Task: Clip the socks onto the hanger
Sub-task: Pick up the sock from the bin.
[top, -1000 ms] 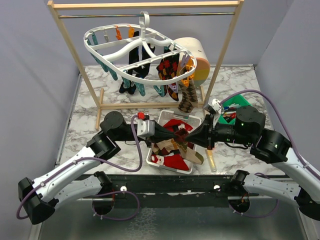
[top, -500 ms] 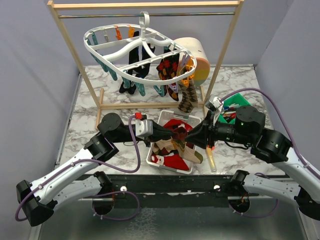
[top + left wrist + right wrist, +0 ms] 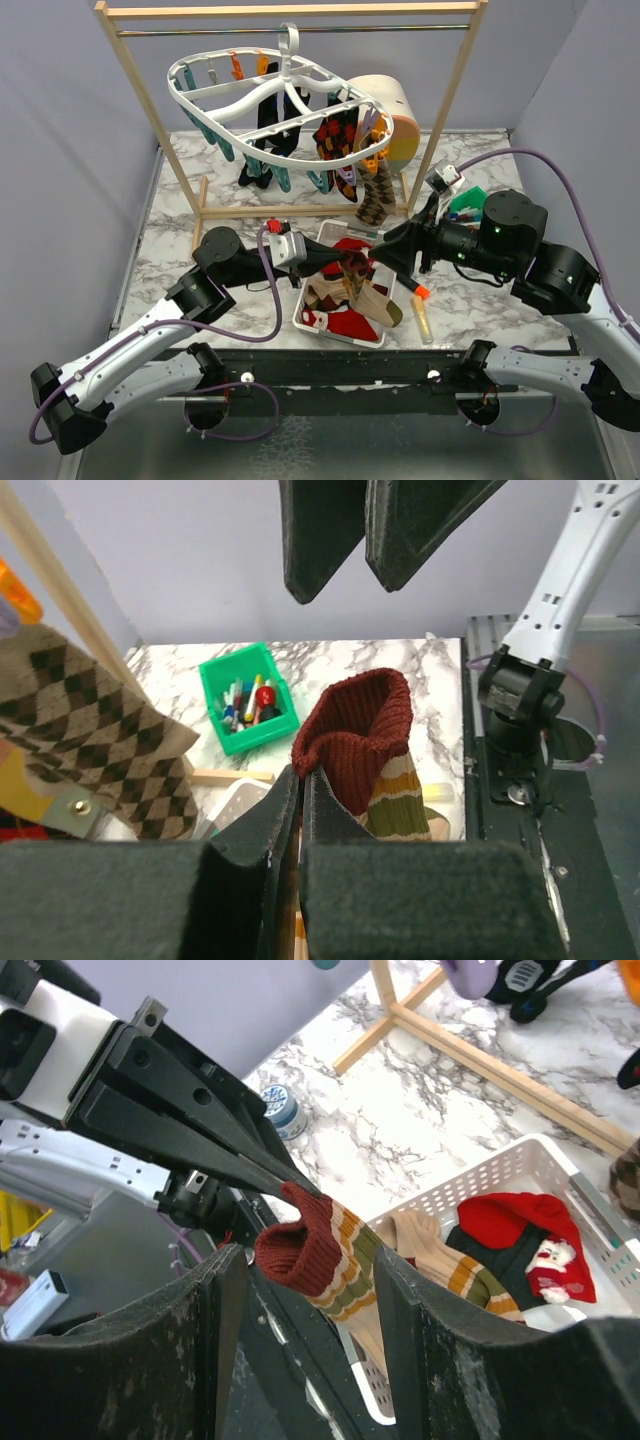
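**A:** Between the left fingers [image 3: 297, 785], what is caught?

**B:** The edge of a maroon-cuffed sock [image 3: 360, 730]. They are pressed together on it. The cuff stands up past their tips, with tan, green and orange stripes lower down.

**A:** And the right fingers [image 3: 380, 258]?

**B:** They stand apart, above and clear of that same cuff, and grip nothing. The right wrist view shows the cloth lying beyond their tips.

**A:** Where does that put the sock?

**B:** It is up in the air between the two arms, above the white basket [image 3: 308, 312]. Whether its lower end reaches the basket cannot be told.

**A:** What lies in the basket?

**B:** A red sock [image 3: 520, 1222] with a small Santa figure, and beside it a tan sock [image 3: 440, 1260] with stripes. The basket sits on the marble bench [image 3: 170, 255] near its front edge.

**A:** And the hanger [image 3: 200, 105]?

**B:** It is well behind the basket, hooked on the rod of the wooden rack [image 3: 147, 100] at the far side. Black socks [image 3: 272, 115] are clipped near its middle, and an argyle sock [image 3: 375, 205] hangs from its right end.

**A:** Anything else?

**B:** A green bin [image 3: 225, 735] of markers stands on the bench to the right of the basket.
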You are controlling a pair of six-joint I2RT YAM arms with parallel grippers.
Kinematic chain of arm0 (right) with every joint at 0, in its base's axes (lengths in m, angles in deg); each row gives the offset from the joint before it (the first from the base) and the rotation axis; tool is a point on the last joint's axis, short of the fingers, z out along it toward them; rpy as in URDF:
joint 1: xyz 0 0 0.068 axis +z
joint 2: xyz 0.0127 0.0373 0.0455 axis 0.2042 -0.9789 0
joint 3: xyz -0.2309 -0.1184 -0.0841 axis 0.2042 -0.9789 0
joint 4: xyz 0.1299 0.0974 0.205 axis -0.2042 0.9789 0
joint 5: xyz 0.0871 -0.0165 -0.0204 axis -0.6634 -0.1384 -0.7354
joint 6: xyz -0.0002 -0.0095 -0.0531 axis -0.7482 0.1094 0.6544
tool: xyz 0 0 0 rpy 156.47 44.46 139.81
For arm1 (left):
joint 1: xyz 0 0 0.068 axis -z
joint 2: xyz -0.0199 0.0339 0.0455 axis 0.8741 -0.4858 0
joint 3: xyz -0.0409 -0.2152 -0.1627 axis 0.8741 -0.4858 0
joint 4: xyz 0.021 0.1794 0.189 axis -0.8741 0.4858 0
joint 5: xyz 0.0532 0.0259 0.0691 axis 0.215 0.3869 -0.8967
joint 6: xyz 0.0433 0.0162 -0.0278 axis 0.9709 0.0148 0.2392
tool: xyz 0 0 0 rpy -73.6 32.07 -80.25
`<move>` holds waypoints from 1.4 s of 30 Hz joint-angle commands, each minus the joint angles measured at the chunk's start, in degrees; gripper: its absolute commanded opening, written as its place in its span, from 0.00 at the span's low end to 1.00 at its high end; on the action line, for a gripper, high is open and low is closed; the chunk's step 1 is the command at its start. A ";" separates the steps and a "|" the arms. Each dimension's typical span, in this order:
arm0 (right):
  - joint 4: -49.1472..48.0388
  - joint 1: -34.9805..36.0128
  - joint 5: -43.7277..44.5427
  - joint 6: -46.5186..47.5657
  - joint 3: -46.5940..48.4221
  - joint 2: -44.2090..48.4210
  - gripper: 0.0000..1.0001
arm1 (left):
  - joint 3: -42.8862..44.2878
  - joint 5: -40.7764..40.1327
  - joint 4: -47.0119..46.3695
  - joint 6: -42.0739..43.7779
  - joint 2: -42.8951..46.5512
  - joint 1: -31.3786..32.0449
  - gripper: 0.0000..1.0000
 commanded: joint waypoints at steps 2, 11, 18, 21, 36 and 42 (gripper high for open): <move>3.54 0.28 5.10 -0.23 3.85 -1.52 0.60 | 3.06 -8.01 3.94 2.50 1.59 0.27 0.00; 3.05 0.29 14.54 3.31 12.26 -7.93 0.64 | 14.65 -15.95 15.80 3.34 -1.90 0.27 0.00; -6.39 0.34 18.28 -1.17 4.76 -7.04 0.68 | 11.93 -17.03 16.48 -6.31 -3.72 0.27 0.00; -6.09 0.33 18.94 -2.23 2.35 -6.28 0.68 | 7.70 -17.21 12.97 -11.22 -3.14 0.27 0.00; -3.10 0.33 26.74 -4.53 -9.66 4.59 0.67 | -5.91 -16.04 -7.47 -19.46 -2.75 0.27 0.00; -15.38 0.32 31.19 2.69 -12.70 8.41 0.68 | -6.93 -21.79 -9.13 -19.45 -2.21 0.27 0.00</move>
